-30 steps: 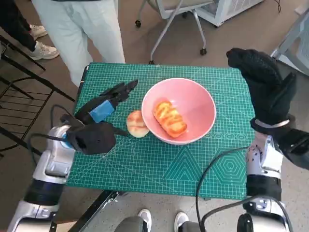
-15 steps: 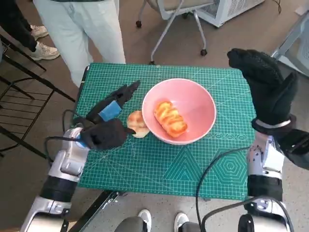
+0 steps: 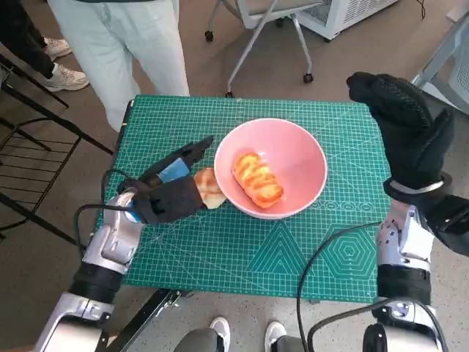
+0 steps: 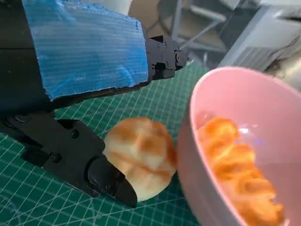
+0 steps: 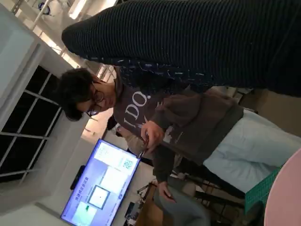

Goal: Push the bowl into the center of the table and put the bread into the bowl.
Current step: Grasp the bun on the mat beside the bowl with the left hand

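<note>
The round bread roll (image 4: 141, 162) looks light and soft, easily squashed, so I'd take it gently across its sides. It is golden, crackle-topped, lying on the bench (image 3: 220, 249) touching the pink bowl (image 3: 311, 183), which already holds 1 glazed pastry (image 3: 258, 180). The left hand (image 3: 172, 194) spreads around it, fingers (image 4: 108, 181) open. The right hand (image 3: 403, 125) hangs raised, holding nothing.

The room was evenly and softly lit from overhead, shadows faint on the green mat (image 3: 242, 249), while the pink bowl (image 4: 244, 141) blurred close up and ceiling lamps glared behind the dark glove (image 5: 197, 42).
</note>
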Action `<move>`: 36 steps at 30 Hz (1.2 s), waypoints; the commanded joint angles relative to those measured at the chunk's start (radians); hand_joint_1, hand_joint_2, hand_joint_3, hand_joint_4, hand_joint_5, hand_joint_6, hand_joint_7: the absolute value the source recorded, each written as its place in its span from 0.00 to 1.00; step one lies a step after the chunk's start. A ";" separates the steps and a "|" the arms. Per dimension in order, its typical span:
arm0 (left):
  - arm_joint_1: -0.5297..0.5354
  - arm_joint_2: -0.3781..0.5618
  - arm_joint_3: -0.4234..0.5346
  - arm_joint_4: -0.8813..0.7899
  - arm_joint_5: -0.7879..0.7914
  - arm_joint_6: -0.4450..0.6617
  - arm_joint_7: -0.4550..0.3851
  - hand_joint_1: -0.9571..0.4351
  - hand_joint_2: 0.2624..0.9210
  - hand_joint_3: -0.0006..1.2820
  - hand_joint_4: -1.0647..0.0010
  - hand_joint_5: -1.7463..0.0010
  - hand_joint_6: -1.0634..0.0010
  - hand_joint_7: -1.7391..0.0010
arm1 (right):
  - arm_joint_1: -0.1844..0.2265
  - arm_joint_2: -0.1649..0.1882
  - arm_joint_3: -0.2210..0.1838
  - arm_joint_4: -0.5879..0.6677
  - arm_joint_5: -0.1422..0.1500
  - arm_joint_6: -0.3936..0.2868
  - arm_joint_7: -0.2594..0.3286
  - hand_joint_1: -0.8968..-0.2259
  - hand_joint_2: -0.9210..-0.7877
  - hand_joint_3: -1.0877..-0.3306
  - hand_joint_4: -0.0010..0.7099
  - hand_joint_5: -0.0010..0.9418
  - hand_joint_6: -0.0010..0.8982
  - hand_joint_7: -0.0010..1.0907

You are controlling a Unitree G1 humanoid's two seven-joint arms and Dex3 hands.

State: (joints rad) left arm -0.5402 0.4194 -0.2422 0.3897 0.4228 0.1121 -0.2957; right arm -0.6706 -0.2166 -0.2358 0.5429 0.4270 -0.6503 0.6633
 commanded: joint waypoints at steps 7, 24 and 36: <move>-0.017 0.000 -0.031 -0.011 0.019 0.091 -0.050 0.46 0.73 0.00 0.93 0.99 0.87 0.99 | 0.010 0.000 0.000 0.006 0.005 0.017 0.010 0.35 0.00 0.56 0.27 0.00 0.16 0.24; -0.053 -0.025 -0.065 0.023 0.052 0.194 -0.045 0.54 0.79 0.01 0.73 0.97 0.71 0.95 | -0.001 0.000 -0.004 0.015 0.013 0.023 0.021 0.35 0.00 0.58 0.27 0.00 0.17 0.23; -0.031 -0.061 -0.041 0.076 0.027 0.122 0.080 0.57 0.97 0.04 0.28 0.66 0.39 0.40 | -0.006 0.000 -0.007 0.024 0.016 0.023 0.028 0.35 0.00 0.60 0.27 0.00 0.17 0.22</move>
State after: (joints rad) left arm -0.5863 0.3745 -0.2923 0.4351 0.4656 0.2721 -0.2354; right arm -0.6866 -0.2166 -0.2384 0.5527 0.4360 -0.6368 0.6807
